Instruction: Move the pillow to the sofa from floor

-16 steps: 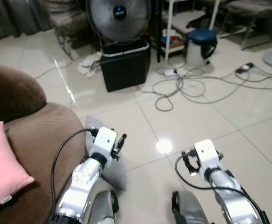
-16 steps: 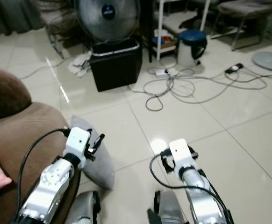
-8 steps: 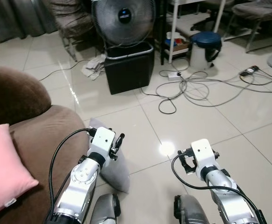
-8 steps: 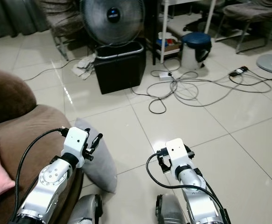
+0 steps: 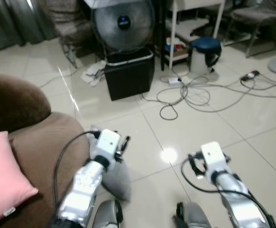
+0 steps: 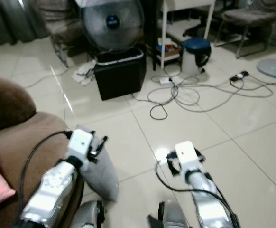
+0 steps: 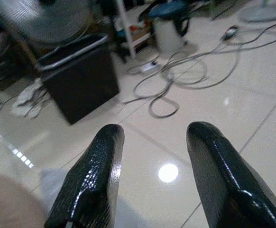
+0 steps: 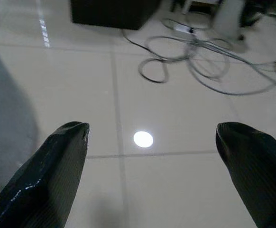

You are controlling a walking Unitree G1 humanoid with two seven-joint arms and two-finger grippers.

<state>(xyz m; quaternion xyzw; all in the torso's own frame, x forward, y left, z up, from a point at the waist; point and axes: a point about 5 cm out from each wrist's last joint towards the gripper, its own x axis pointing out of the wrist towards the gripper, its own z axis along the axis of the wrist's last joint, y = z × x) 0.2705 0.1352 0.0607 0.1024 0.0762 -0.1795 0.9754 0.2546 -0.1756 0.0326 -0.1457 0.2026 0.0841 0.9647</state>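
- The grey pillow is leaning against the sofa on the floor, at seven o'clock.
- It is looking soft and light; pinching a corner seems best.
- Both the left tool and the right tool are hanging with fingers apart.

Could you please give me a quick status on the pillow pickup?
Left gripper and right gripper open, empty. Grey pillow on floor against brown sofa. Nothing between grippers and pillow.
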